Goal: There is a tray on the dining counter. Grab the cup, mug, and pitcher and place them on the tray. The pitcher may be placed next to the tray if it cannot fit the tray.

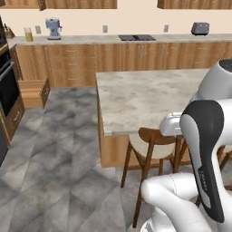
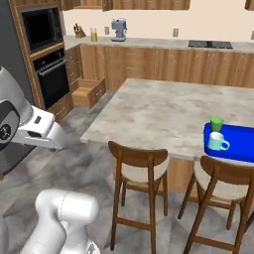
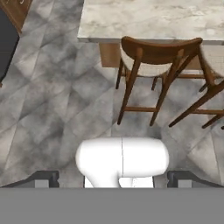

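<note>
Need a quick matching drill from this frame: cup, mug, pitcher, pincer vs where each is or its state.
Things:
1. cup
2. mug
3. pitcher
4. pincer

Places or states:
A. on the far wall counter, left of the coffee machine
B. open, holding nothing, above the floor
C. on the tray, nearer the chairs
D. on the tray, at its back left corner

Pairs: 1-D, 2-C, 3-A, 4-B

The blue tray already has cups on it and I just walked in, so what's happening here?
The cup and mug sit on the tray at the dining counter. The pitcher stands across the room on the wall counter, near the coffee machine. The gripper is open and empty, aimed down at the floor by the chairs. Nothing is being handled right now.
</note>
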